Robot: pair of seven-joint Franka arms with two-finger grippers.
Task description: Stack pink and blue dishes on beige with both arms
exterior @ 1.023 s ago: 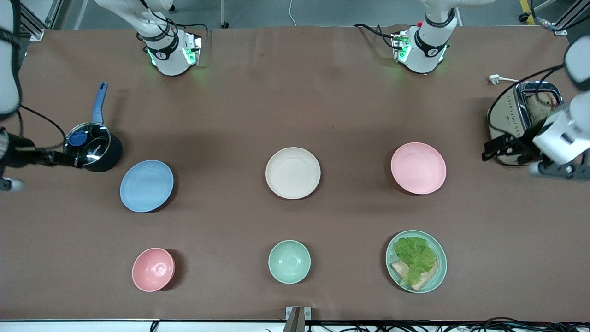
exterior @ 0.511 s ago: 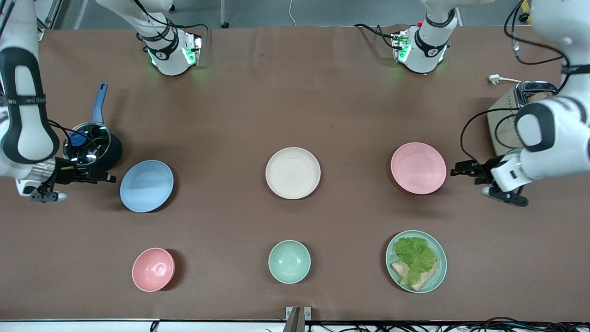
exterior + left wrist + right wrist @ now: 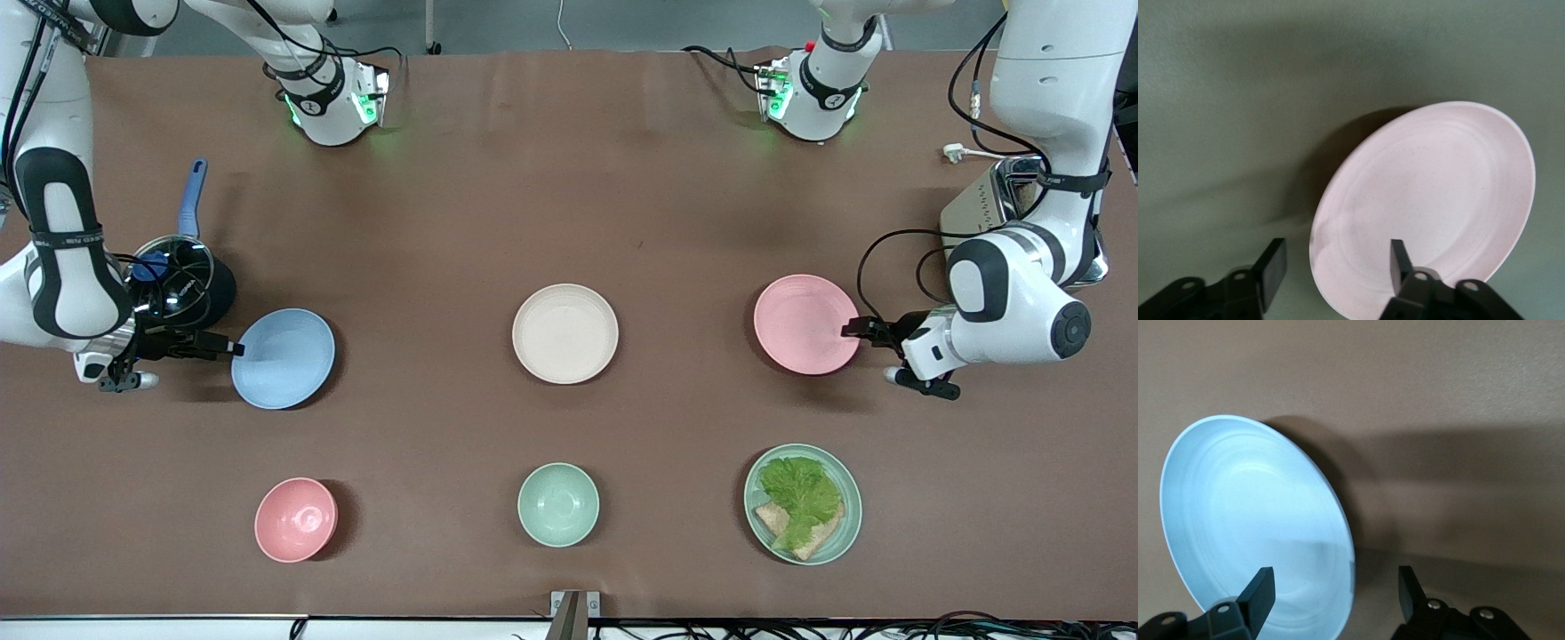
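The pale pink plate [image 3: 805, 324] lies toward the left arm's end of the table, the light blue plate [image 3: 283, 358] toward the right arm's end, and the beige plate [image 3: 565, 333] between them. My left gripper [image 3: 852, 328] is low at the pink plate's outer rim. In the left wrist view it [image 3: 1336, 267] is open, with the pink plate's [image 3: 1431, 193] edge between its fingers. My right gripper [image 3: 229, 348] is at the blue plate's outer rim. It [image 3: 1335, 587] is open too, straddling the blue plate's [image 3: 1251, 527] edge. Neither is closed on anything.
A dark pot [image 3: 182, 286] with a blue handle stands beside the right arm's wrist. A toaster [image 3: 1000, 213] sits by the left arm. Nearer the camera lie a pink bowl [image 3: 296, 519], a mint bowl [image 3: 557, 504] and a mint plate with lettuce [image 3: 803, 504].
Both arms have swung in from the table's ends and come down. Each open gripper has moved to the outer rim of its plate. The plates have not moved.
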